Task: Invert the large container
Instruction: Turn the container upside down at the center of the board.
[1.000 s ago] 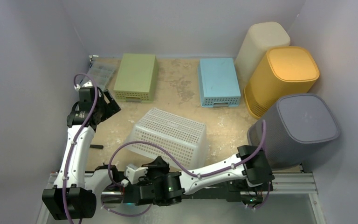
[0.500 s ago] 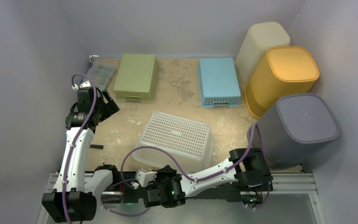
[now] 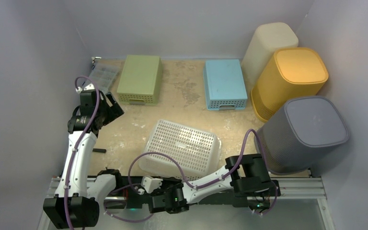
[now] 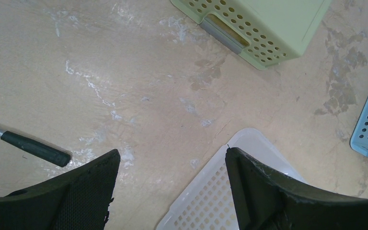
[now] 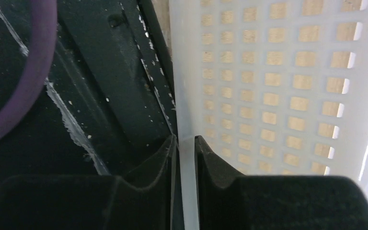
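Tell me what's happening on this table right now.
The right gripper is opening around the near rim of the white perforated plastic basket. The basket sits mid-table with its gridded bottom facing up, so the flip looks essentially done, though it is only now being let go. The left gripper hovers open over the tan table to the basket's left, holding nothing.

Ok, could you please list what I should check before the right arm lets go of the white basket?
1. Right tool pinching the rim of the white perforated plastic basket: no, already opening.
2. Basket's base facing up: ok.
3. Basket's rim flat on the beige tabletop: cannot tell, near edge hidden.
4. Left tool open, apart from the basket: ok.
5. Basket apart from the grey plastic bin: ok.
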### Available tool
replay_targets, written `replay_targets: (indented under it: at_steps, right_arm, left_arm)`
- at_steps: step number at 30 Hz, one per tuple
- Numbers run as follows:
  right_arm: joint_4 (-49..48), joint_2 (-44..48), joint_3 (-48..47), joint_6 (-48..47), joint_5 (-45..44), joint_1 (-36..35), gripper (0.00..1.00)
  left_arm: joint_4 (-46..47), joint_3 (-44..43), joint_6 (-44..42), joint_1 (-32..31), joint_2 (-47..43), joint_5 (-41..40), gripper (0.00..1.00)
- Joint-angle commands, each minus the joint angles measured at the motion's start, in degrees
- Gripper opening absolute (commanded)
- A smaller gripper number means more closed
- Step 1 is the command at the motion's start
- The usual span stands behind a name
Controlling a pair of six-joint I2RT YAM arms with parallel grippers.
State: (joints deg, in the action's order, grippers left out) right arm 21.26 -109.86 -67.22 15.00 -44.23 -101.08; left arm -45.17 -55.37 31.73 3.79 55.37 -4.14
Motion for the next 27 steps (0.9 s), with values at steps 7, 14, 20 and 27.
replay_targets:
  at_steps: [7, 14, 20, 27]
  right_arm:
    - [-0.13, 0.83, -1.71, 4.19, 1.12, 0.11, 0.33]
    - [1.34, 6.77, -4.45, 6.74, 0.04, -0.89, 0.48]
    - [1.31, 12.12, -6.66, 10.25, -0.87, -2.29, 0.61]
    - [23.09, 15.53, -9.44, 39.33, -17.4, -2.87, 0.78]
  left_arm:
    - [2.45, 2.0, -1.23, 0.51, -0.64, 2.59, 0.8]
    - [3.35, 2.4, -1.73, 0.51, -0.18, 3.88, 0.8]
    - [3.77, 3.99, -2.14, 0.51, -0.09, 6.52, 0.8]
    - [4.13, 4.46, -3.23, 0.51, -0.57, 8.9, 0.8]
